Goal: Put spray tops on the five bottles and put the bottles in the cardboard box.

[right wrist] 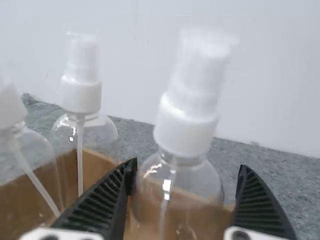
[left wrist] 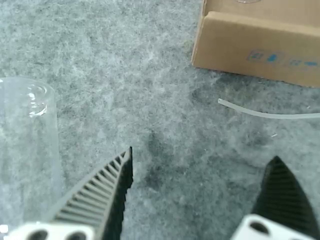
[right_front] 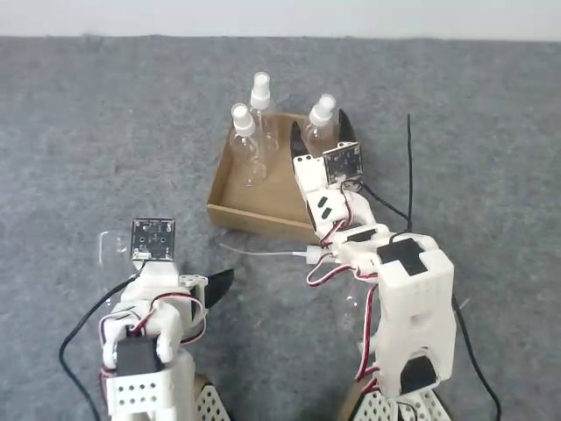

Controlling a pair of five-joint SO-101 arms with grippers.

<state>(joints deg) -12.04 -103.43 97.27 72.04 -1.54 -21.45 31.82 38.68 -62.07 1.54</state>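
Three clear bottles with white spray tops stand in the cardboard box (right_front: pixel 259 219): one (right_front: pixel 244 133) at the near left, one (right_front: pixel 261 95) behind it, and one (right_front: pixel 322 117) at the right. My right gripper (right_front: pixel 323 136) is open, its black jaws on either side of the right bottle (right wrist: pixel 180 192). A topless clear bottle (right_front: pixel 112 244) sits left of my left arm, beside my open left gripper (left wrist: pixel 200 185), which holds nothing. A loose spray top (right_front: pixel 308 255) with its thin tube (left wrist: pixel 265 114) lies on the table in front of the box (left wrist: pixel 260 45).
Grey carpet-like cloth covers the table. A white wall rises behind the box. Black cables trail along the right arm's side. Open floor lies left of the box and between the two arms.
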